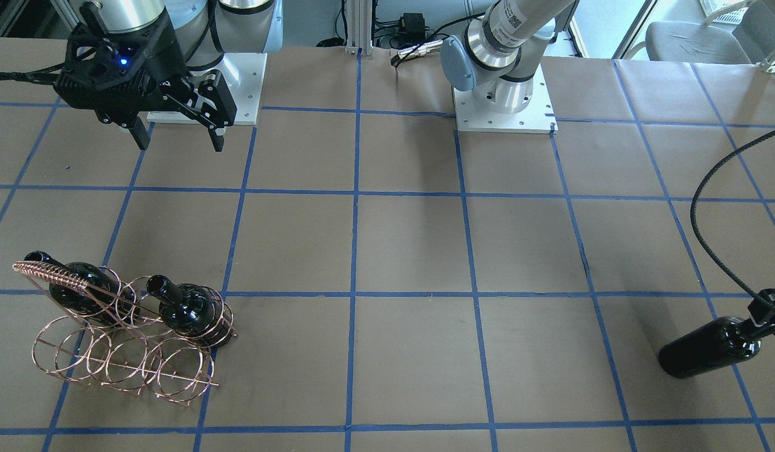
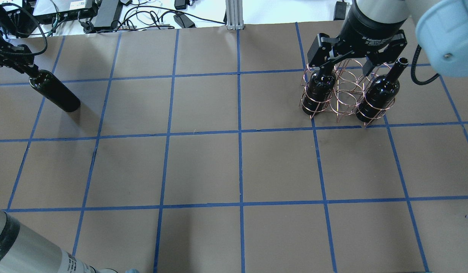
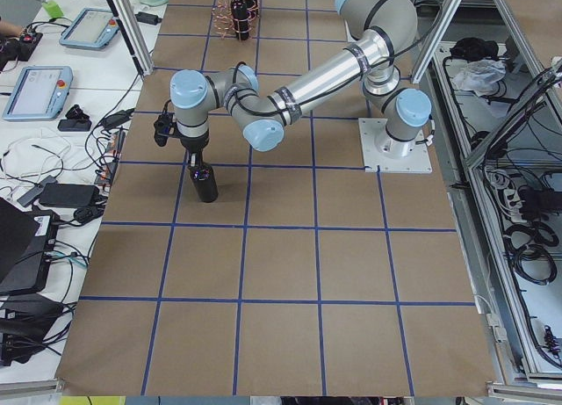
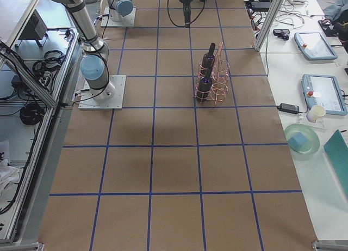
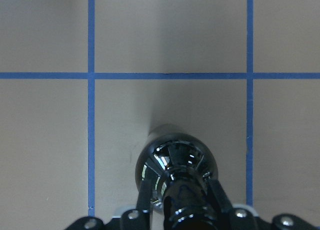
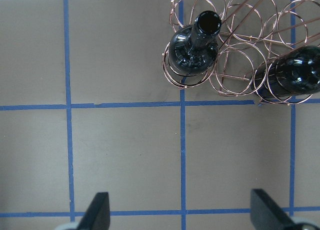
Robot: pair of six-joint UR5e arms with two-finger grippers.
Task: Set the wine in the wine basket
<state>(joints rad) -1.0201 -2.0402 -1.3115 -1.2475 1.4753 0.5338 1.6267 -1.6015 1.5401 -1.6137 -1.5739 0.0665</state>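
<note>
Left hand (image 5: 184,192) pinches the neck of a glossy near-black glass wine bottle (image 2: 55,93) at the counter's (image 2: 203,167) left end, well apart from the copper wire basket (image 2: 347,99); a lift and carry likely follow. Overhead, the right hand (image 1: 178,139) appears over the basket; the front view shows it spread, clear.

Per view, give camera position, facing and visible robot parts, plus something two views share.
Front: across table, facing robot; bases, right gripper.
Overhead: behind robot, looking down; right gripper.
Left: along table from left; left arm.
Right: along table from right; right arm.
Left wrist: downward; left gripper holding wine.
Right wrist: downward; right gripper's fingertips.
Shared: wine basket, overhead and right wrist.
</note>
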